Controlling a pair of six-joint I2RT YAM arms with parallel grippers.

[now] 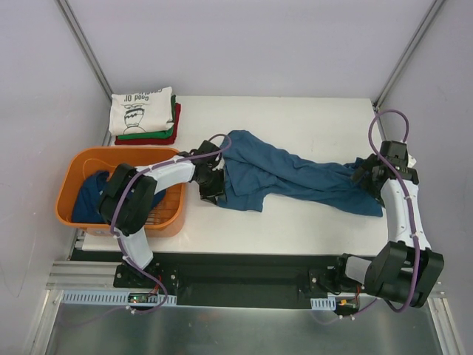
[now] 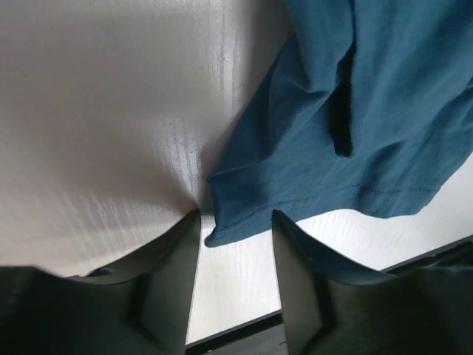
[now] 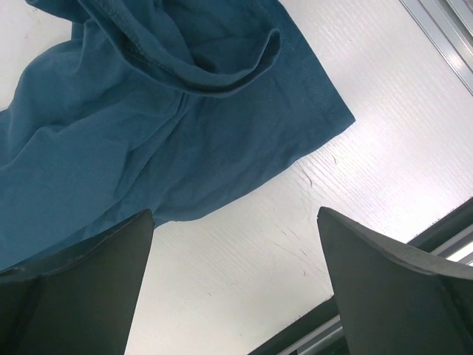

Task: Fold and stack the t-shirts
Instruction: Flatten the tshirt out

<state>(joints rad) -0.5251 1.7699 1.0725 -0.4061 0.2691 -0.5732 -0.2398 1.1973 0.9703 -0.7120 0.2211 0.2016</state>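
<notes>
A dark blue t-shirt [image 1: 295, 177] lies crumpled and stretched across the middle of the white table [image 1: 310, 122]. My left gripper [image 1: 211, 191] is at its left end. In the left wrist view the shirt's hemmed corner [image 2: 222, 229] sits between the tips of that gripper [image 2: 235, 214], whose jaws stand a little apart and do not pinch it. My right gripper [image 1: 367, 174] is at the shirt's right end. It is wide open [image 3: 235, 214] over bare table, with the shirt's edge [image 3: 185, 148] just beyond its tips. Folded cream, green and red t-shirts [image 1: 144, 115] are stacked at the back left.
An orange plastic tub [image 1: 74, 211] stands at the table's front left with another dark blue shirt [image 1: 92, 194] inside it. The left arm reaches over the tub's right wall. The table's near edge and a dark rail run on the near side of both grippers.
</notes>
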